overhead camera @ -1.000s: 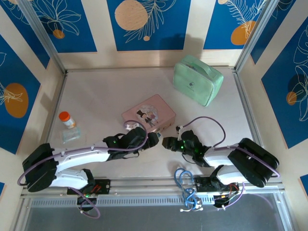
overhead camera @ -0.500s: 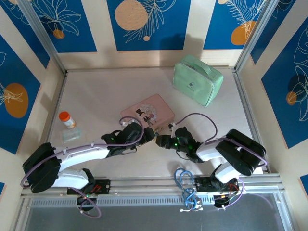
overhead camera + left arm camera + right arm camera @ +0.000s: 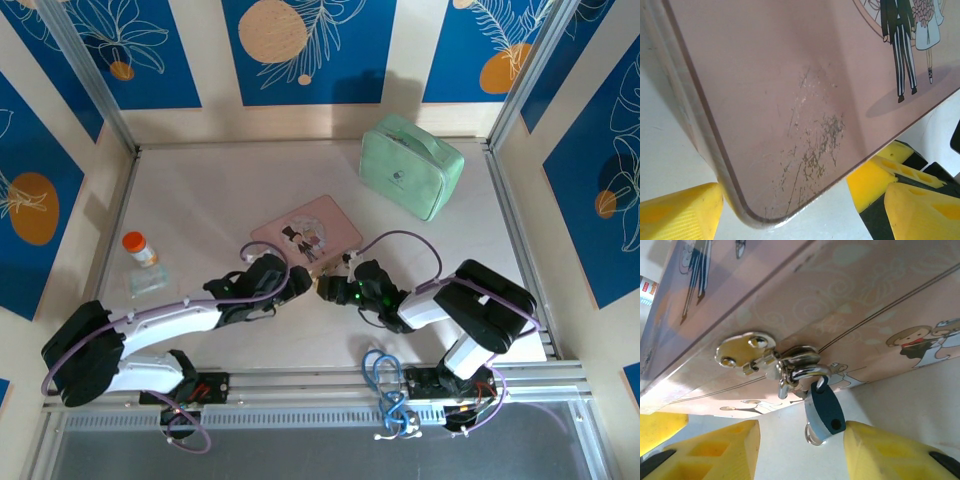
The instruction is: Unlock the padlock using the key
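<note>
Right end effector [image 3: 801, 445], jaws apart, loosely flanks the padlock [image 3: 824, 407] hanging below the edge of the pink tin [image 3: 850, 300].

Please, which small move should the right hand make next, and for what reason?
Probably the right hand should close gently on the padlock. The lock's bluish body hangs from the clasp of the pink tin and sits between the open yellow fingers, close to one and apart from the other. Once gripped, the lock should not swing when a key is pushed in.
</note>
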You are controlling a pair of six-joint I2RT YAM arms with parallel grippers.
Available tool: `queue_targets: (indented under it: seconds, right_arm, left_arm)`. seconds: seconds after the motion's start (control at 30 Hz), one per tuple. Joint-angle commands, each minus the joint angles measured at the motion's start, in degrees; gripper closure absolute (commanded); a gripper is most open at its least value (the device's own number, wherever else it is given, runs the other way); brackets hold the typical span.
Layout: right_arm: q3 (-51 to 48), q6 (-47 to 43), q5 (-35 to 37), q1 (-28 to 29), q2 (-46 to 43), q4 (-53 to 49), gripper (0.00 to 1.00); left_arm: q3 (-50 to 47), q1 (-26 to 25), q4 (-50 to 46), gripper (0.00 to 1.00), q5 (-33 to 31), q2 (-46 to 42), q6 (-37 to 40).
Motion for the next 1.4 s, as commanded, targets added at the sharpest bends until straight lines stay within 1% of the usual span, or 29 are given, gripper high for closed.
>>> queue_targets:
  seconds: [0.0,0.07,0.17,0.3,0.5,0.67,0.77,1.0,1.17,1.3,1.37]
  right_arm:
    - [0.72,-0.96,2.9,0.27,0.7,0.0,0.51]
    - [0.43,-0.93,3.44,0.19,0.34,-0.37,0.51]
    - [1.08,-1.26,2.12,0.01,1.0,-0.51,0.51]
    - [2.24,-1.57,0.65,0.01,2.47,-0.43,0.54]
    - [3.66,-2.49,-0.11,0.01,2.93,-2.34,0.58]
    - [4.59,-2.8,-0.23,0.16,3.4,-3.39,0.64]
    - [4.66,-2.9,0.01,0.21,3.24,-4.02,0.71]
    - [4.85,-2.7,0.65,0.84,2.89,-5.55,0.7]
    - [5.03,-2.45,1.12,1.07,2.93,-6.34,0.77]
    - [5.35,-2.12,1.34,0.97,3.03,-7.27,0.84]
    - [5.48,-1.99,1.29,0.94,2.97,-7.7,0.89]
  left_arm:
    - [-0.87,0.82,1.77,0.16,1.76,-0.68,1.39]
    - [-0.63,0.82,1.8,0.17,2.33,-0.6,1.44]
    - [-0.81,0.77,1.53,0.17,2.37,-0.88,1.04]
    - [-0.93,0.95,0.06,0.17,1.23,-1.52,0.87]
    - [-1.09,3.62,-0.35,0.19,2.51,-1.44,0.94]
    - [0.18,5.29,-2.35,0.2,3.21,-1.51,2.53]
    - [0.56,6.02,-2.76,0.21,3.57,-1.35,3.15]
    - [1.02,6.87,-2.49,0.22,4.1,-1.08,3.61]
    - [0.7,7.22,-1.9,0.22,4.63,-0.96,3.72]
    - [0.6,7.41,-1.57,0.23,4.98,-0.92,3.51]
    - [0.6,7.5,-1.48,0.24,5.24,-1.17,3.4]
